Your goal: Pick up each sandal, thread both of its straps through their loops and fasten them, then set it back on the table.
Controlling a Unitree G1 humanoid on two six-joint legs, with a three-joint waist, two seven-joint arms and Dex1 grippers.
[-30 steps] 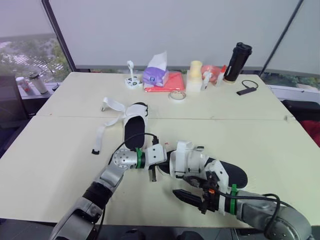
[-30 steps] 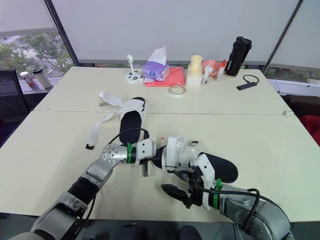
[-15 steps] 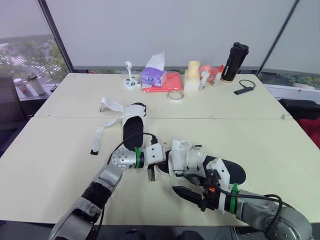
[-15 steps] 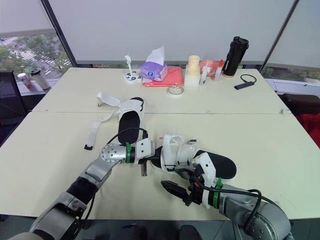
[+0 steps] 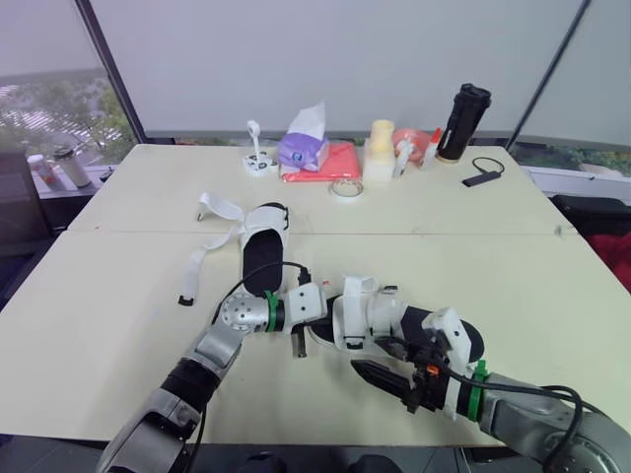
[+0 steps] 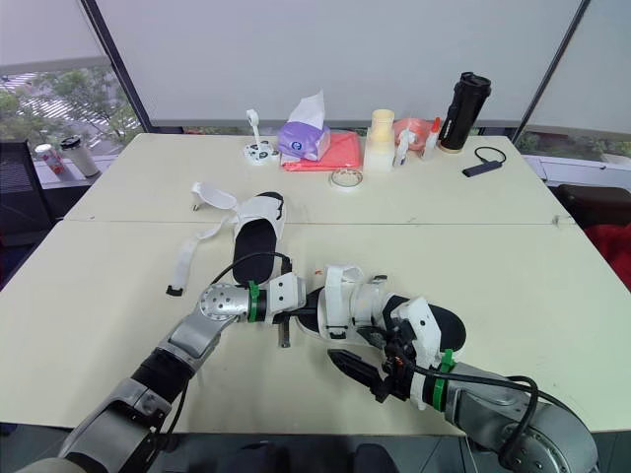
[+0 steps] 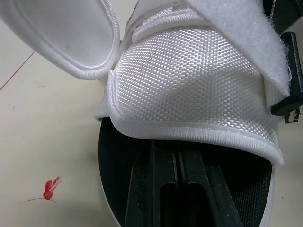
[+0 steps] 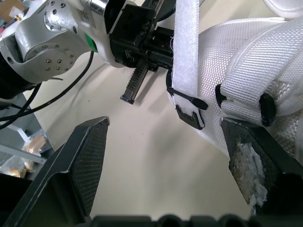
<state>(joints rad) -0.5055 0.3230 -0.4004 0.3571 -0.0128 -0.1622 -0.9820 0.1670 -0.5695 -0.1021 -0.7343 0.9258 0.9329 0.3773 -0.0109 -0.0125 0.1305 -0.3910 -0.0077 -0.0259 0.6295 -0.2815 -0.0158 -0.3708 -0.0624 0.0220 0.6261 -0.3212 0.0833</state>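
- The near sandal point(image 5: 434, 333) lies at the front of the surface point(image 5: 118, 315), between the two arms; its white upper faces the left arm.
- The left fingers point(image 7: 163, 165) look pressed together. They lie over the black insole with their tips at the rim of the white upper, and whether they pinch that rim cannot be told.
- The right fingers point(image 5: 380, 376) are spread wide apart and hold nothing. They hover just beside the sandal's side.
- In the right wrist view a loose strap point(image 8: 185, 61) with a black end tab hangs down the upper, facing the gap between those fingers.
- The step in hand appears to be fastening this first sandal, with the left arm steadying it.
- The next move probably calls for the right fingers to advance and clamp on the strap near its tab, then steer it toward a black loop point(image 8: 263, 108).
- The far sandal point(image 5: 264, 251) rests further back, its straps splayed loose over the surface, not yet handled.
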